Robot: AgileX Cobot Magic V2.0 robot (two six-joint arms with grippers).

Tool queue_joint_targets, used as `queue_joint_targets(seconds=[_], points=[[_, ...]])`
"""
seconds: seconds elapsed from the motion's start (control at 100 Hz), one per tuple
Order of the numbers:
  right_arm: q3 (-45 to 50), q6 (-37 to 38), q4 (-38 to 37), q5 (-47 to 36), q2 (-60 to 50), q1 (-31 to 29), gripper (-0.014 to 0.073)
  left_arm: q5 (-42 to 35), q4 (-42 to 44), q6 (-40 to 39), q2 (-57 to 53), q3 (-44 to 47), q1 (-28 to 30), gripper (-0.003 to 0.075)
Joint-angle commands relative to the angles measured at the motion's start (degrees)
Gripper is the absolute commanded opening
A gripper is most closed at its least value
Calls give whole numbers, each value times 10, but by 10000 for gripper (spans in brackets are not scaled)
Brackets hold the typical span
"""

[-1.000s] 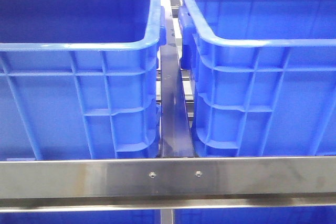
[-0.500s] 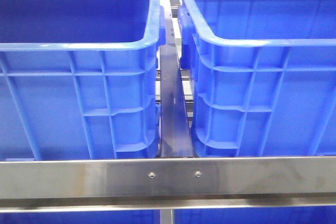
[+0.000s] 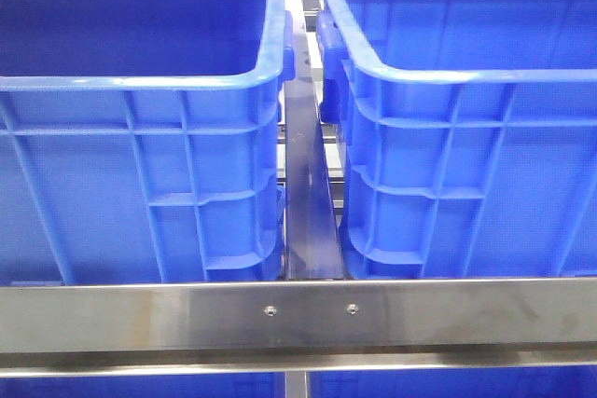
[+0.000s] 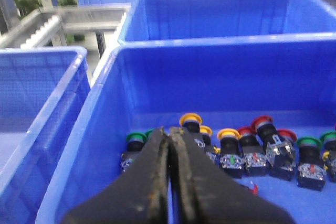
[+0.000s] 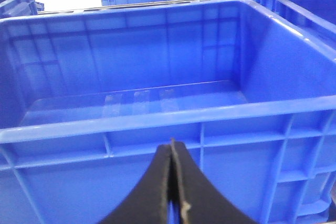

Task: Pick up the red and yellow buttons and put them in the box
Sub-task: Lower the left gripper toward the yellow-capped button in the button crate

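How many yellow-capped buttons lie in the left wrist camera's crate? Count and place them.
3. One yellow cap sits just past the shut left gripper, a second beside it, the third next to a red cap. The gripper may hide others.

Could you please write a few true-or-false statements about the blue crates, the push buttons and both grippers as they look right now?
1. The left gripper has its black fingers pressed together with nothing between them. True.
2. The blue plastic crate below the left gripper holds only green-capped push buttons. False: yellow-capped push buttons and red-capped push buttons lie there too, beside green-capped ones.
3. The blue ribbed crate in front of the right gripper shows no buttons on its visible floor. True.
4. The right gripper is wide open. False: its fingers are closed together.
5. In the front view, a steel rail crosses in front of two blue crates. True.
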Motion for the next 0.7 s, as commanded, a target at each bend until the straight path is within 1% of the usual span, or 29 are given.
queue_joint_targets(seconds=[0.0, 0.04, 0.08, 0.1, 0.11, 0.15, 0.16, 0.18, 0.23, 0.25, 0.28, 0.3, 0.36, 0.41, 0.52, 0.69], points=[[-10, 0, -5, -46, -14, 2, -61, -4, 1, -3, 64, -69, -3, -7], [-10, 0, -5, -46, -14, 2, -61, 8, 1, -3, 91, -87, -3, 18], [-10, 0, -5, -46, -14, 2, -61, 13, 1, -3, 112, -105, -3, 70], [-10, 0, -5, -46, -14, 2, -61, 13, 1, -3, 125, -113, -3, 117], [-10, 0, -5, -46, -14, 2, -61, 13, 1, -3, 133, -116, -3, 117], [-10, 0, -5, -46, -14, 2, -61, 13, 1, -3, 153, -132, -3, 201], [-10, 0, -5, -46, -14, 2, -61, 13, 1, -3, 161, -137, -3, 232], [-10, 0, -5, -46, -14, 2, -61, 13, 1, -3, 172, -142, -3, 265], [-10, 0, -5, -46, -14, 2, -61, 13, -1, -3, 198, -160, -3, 401], [-10, 0, -5, -46, -14, 2, -61, 13, -2, -3, 209, -165, -3, 435], [-10, 0, -5, -46, -14, 2, -61, 18, -2, -3, 224, -176, -3, 512], [-10, 0, -5, -46, -14, 2, -61, 21, -2, -3, 234, -183, -3, 552], [-10, 0, -5, -46, -14, 2, -61, 39, -2, -3, 261, -202, -3, 633], [-10, 0, -5, -46, -14, 2, -61, 54, -2, -3, 292, -219, -3, 652], [-10, 0, -5, -46, -14, 2, -61, 94, -3, -3, 350, -261, -3, 652], [-10, 0, -5, -46, -14, 2, -61, 211, -19, -3, 456, -344, -3, 650]])
